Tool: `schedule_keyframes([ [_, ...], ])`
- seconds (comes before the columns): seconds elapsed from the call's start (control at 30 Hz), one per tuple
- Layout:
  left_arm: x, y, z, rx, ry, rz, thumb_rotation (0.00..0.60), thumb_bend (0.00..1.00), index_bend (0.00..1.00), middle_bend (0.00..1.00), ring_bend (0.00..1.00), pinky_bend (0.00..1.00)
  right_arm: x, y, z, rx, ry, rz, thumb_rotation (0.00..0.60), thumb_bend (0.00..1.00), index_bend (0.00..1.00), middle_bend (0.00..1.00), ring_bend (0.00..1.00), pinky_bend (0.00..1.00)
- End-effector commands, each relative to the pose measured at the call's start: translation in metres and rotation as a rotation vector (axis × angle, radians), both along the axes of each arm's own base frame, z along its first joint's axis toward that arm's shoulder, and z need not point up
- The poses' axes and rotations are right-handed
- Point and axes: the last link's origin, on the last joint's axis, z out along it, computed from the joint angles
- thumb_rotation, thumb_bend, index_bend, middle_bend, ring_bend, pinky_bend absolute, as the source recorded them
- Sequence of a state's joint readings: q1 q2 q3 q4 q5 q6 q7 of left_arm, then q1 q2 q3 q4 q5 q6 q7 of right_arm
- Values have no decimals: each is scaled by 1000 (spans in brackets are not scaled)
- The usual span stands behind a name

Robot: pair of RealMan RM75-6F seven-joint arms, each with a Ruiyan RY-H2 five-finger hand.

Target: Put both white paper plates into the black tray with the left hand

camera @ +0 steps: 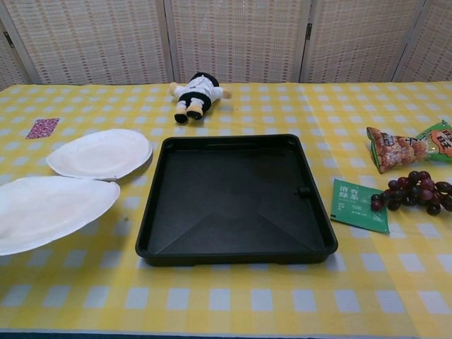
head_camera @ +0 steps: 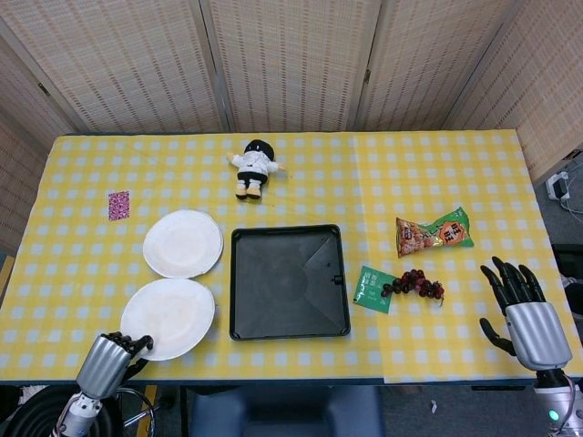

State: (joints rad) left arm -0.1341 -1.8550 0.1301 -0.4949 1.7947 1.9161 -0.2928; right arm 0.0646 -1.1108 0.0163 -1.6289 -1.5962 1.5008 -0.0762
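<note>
The worktop (head_camera: 82, 264), under a yellow checked cloth, carries everything, with woven screens (head_camera: 291, 64) standing behind it. The black tray (head_camera: 289, 282) sits near the middle, with nothing in it, its left wall facing both plates. The nearer plate (head_camera: 168, 318) is lifted clear of the cloth and tilted, casting a shadow beneath it in the chest view; the left hand (head_camera: 105, 362) holds it at its near-left rim, fingers (head_camera: 135, 342) curled over the edge. The farther plate (head_camera: 183, 244) appears to be propped up on the lifted one's rim where the two meet, just left of the tray; nothing lies between the plates and the tray. The right hand (head_camera: 526, 316) hovers at the worktop's near-right edge, fingers spread, holding nothing. Beyond the tray lies a small doll (head_camera: 254, 167). To the tray's right are a snack bag (head_camera: 434, 232), a bunch of dark grapes (head_camera: 415, 284), and a green packet (head_camera: 373, 288) touching the grapes. A small pink card (head_camera: 118, 205) lies far left.
</note>
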Motion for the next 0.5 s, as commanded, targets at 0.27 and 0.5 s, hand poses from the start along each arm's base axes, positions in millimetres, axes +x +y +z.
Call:
schedule_keyframes([
  [0.27,24,6,17,72,4,-87,600,494,626,1000,1000,1000,2,3,3,-2,-12,13,600,365,0,0,0,0],
  [0.5,39,6,14,49,10,-107,600,494,626,1000,1000,1000,4,6,4,1,-22,28,600,365,0,0,0,0],
])
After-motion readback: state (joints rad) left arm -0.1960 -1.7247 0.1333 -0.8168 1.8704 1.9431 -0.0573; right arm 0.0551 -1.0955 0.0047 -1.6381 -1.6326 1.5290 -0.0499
